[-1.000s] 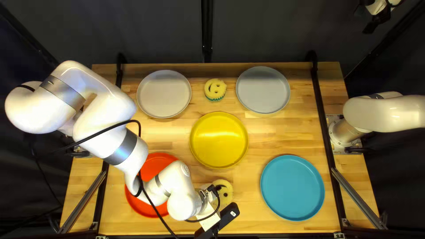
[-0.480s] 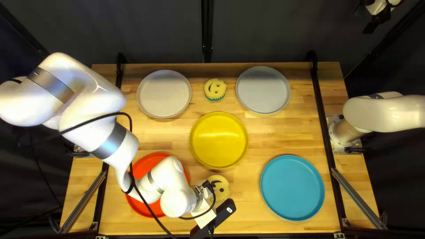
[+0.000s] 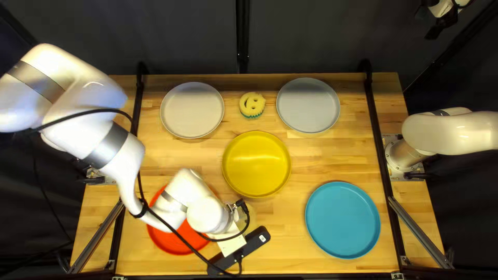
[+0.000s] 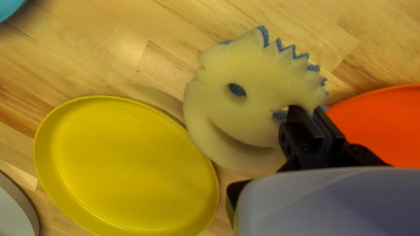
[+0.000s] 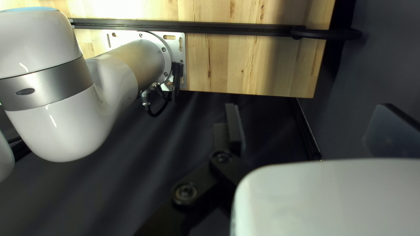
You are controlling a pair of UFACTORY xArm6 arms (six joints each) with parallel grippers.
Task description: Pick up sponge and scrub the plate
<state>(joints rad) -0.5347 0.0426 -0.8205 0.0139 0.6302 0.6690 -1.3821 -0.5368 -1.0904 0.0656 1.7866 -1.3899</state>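
In the top left view my left gripper [image 3: 231,242] is near the table's front, its fingertips hidden, with part of a pale yellow sponge [image 3: 249,218] showing beside it. The left wrist view has my left gripper [image 4: 309,114] shut on the edge of this smiley sponge [image 4: 258,83], which has blue backing. An orange-red plate [image 3: 174,242] lies partly under my left arm; a yellow plate [image 3: 257,164] lies farther back. My right gripper [image 3: 441,26] is at the top right of the top left view; in the right wrist view my right gripper [image 5: 308,126] stands open and holds nothing.
A second, green-backed sponge [image 3: 252,105] sits between a pale plate [image 3: 192,110] and a grey plate [image 3: 308,105] at the back. A blue plate [image 3: 342,220] lies front right. Black rails [image 3: 380,140] run along both table sides. A cable hangs along my left arm.
My left arm has drawn back toward the left of the top left view, its gripper also moving left. The sponge has moved along with it. My right arm has stayed still.
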